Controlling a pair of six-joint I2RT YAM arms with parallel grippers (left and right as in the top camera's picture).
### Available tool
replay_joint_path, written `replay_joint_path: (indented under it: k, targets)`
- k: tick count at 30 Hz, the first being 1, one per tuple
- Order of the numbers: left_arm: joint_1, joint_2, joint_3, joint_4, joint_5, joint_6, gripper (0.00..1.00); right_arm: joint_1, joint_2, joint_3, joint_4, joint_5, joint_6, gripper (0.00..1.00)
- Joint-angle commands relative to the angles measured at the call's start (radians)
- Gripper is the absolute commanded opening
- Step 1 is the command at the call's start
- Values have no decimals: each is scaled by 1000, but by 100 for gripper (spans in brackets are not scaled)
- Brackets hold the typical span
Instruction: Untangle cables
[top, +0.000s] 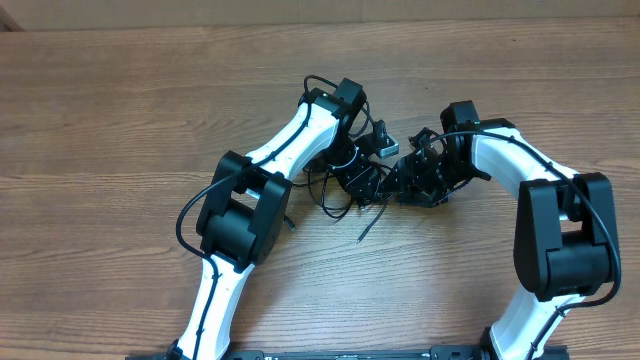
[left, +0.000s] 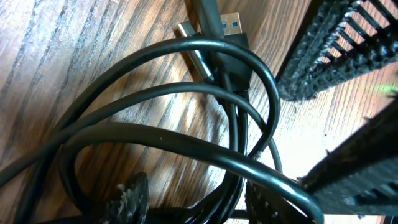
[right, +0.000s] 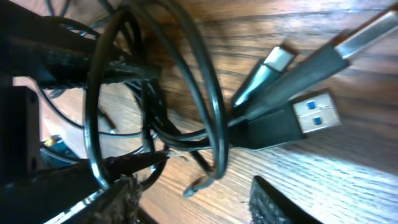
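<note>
Cables (left: 155, 135) cropped at wrist-view edges (overhead: tangle tiny, strands indistinct)

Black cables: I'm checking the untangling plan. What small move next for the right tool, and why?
Probably close the right tool on the black USB plug with the blue insert and draw it away from the black cable loops: its fingers stand apart, and the plug's cord seemingly threads those loops.

A wooden table (top: 100, 120) with brown, streaked grain is seen from above and fills nearly the whole overhead view. Along the top edge a paler, plain strip (top: 150, 12) is shown beyond the table's far side; what it is cannot be told. The wood is evenly lit. In the close views, patches of bright glare (left: 298, 134) are thrown back from its surface.
</note>
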Motion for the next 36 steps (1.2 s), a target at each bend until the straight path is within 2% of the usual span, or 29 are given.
replay_joint_path:
  k: [1,4,7,14,16,19,24,31,34,36]
  targets:
    - [-8,11,-26,-6,-27,19,51,25,7,-6,9,45,19,60]
    - [-8,11,-26,-6,-27,18,51,31,7,-6,22,-3,-3,65]
    - [-8,11,-26,-6,-28,18,51,31,7,-6,8,-92,-105,70]
    - [-8,11,-26,-6,-67,19,53,29,7,-6,-103,-98,-303,73]
    - [-8,11,-26,-6,-66,19,52,27,7,-6,-112,-98,-317,73]
    - [-10,11,-26,-6,-64,19,52,27,7,-6,-76,-98,-251,72]
    - [-13,11,-26,-3,-64,14,52,38,7,-6,30,-42,-16,57]
    - [-13,11,-26,-7,-46,8,51,105,7,-6,41,280,154,51]
    - [-13,11,-26,-8,-45,8,51,109,7,-6,39,293,156,39]
    - [-13,11,-26,-9,-41,8,51,107,7,-6,34,294,156,27]
